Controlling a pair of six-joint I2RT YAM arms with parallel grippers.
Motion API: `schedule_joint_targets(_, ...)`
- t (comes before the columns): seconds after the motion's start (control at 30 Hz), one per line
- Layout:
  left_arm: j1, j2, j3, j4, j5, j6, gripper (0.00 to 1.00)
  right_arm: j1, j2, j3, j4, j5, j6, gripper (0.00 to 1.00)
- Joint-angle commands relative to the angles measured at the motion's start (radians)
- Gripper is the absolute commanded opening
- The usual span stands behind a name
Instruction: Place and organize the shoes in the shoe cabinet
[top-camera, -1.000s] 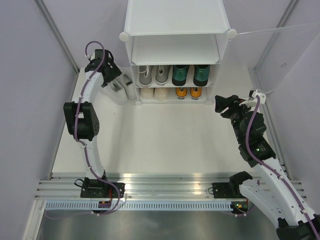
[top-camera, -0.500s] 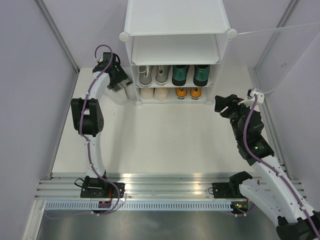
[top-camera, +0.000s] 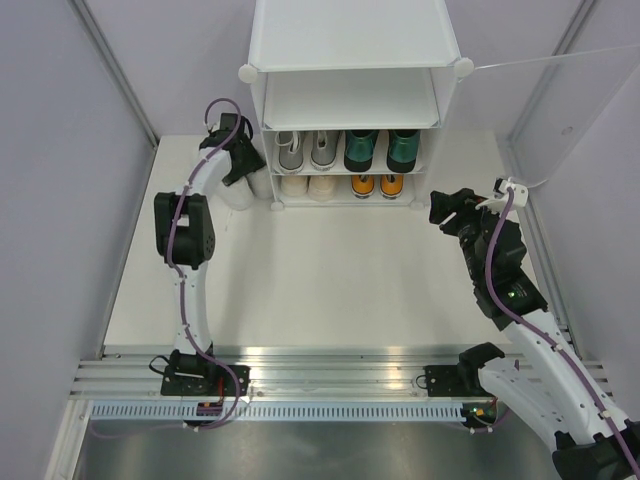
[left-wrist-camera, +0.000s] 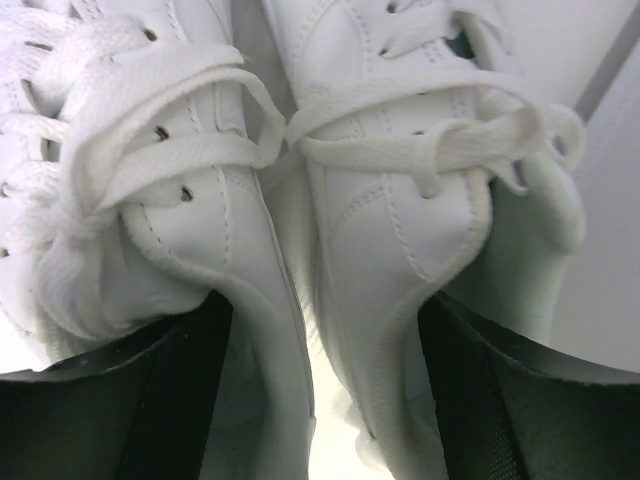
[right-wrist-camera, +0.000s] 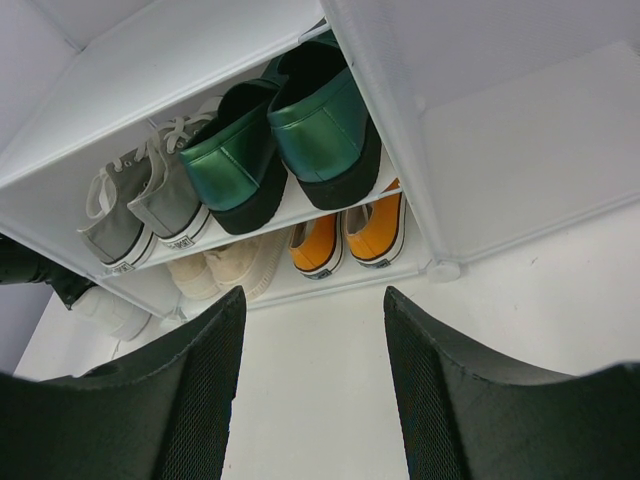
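The white shoe cabinet (top-camera: 350, 100) stands at the back. Its middle shelf holds grey lace-ups (top-camera: 307, 150) and green shoes (top-camera: 380, 150). Its bottom shelf holds a cream pair (top-camera: 308, 186) and orange shoes (top-camera: 378, 186). The white sneakers (top-camera: 242, 190) stand on the table left of the cabinet. My left gripper (top-camera: 238, 165) is over them. In the left wrist view it (left-wrist-camera: 320, 400) is open, one finger in each sneaker (left-wrist-camera: 370, 230), with their inner walls between the fingers. My right gripper (top-camera: 440, 212) is open and empty, and faces the cabinet (right-wrist-camera: 480, 150).
The cabinet's frosted door (top-camera: 560, 100) stands open at the right, near my right arm. Purple walls close in on both sides. The cabinet's top shelf (top-camera: 350, 100) holds nothing. The right wrist view shows the sneakers (right-wrist-camera: 110, 310) left of the cabinet's corner.
My left arm has swung right, toward the cabinet's left side, with its gripper staying at the white sneakers. My right arm has hardly moved.
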Motion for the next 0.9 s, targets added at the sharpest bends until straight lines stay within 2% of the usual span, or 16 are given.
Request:
schedule_joint_targets(0.0,0.005,0.030,0.004,-0.035,-0.046,0.044,0.77,0.001,0.005,0.003,0.017,0.014,-0.007,0.62)
schedule_joint_targets(0.07,0.006,0.033,0.001,-0.051,-0.056,0.050,0.73,0.001,0.007,0.003,0.019,0.014,-0.007,0.62)
schedule_joint_targets(0.17,0.011,0.026,-0.022,-0.068,-0.064,0.056,0.59,-0.001,0.008,0.003,0.019,0.012,-0.005,0.63)
schedule_joint_targets(0.2,0.012,0.021,-0.031,-0.070,-0.064,0.062,0.48,0.001,0.008,0.003,0.019,0.012,-0.002,0.62)
schedule_joint_targets(0.27,0.021,-0.002,-0.066,-0.074,-0.067,0.065,0.36,0.001,0.005,0.003,0.019,0.009,-0.001,0.62)
schedule_joint_targets(0.47,0.087,-0.135,-0.229,-0.076,-0.015,0.023,0.12,-0.001,-0.012,0.001,0.019,-0.014,0.004,0.62)
schedule_joint_targets(0.67,0.144,-0.356,-0.397,-0.076,0.063,0.001,0.02,0.001,-0.022,0.006,0.017,-0.043,0.013,0.62)
schedule_joint_targets(0.73,0.144,-0.420,-0.480,-0.071,0.095,-0.011,0.02,0.001,-0.028,0.007,0.017,-0.049,0.016,0.62)
schedule_joint_targets(0.77,0.143,-0.483,-0.565,-0.056,0.152,-0.034,0.02,0.001,-0.035,0.009,0.017,-0.052,0.018,0.62)
schedule_joint_targets(0.8,0.143,-0.520,-0.566,-0.036,0.187,-0.043,0.02,-0.001,-0.038,0.011,0.017,-0.052,0.018,0.62)
schedule_joint_targets(0.87,0.143,-0.586,-0.727,0.035,0.312,-0.079,0.02,0.001,-0.050,0.014,0.017,-0.055,0.019,0.62)
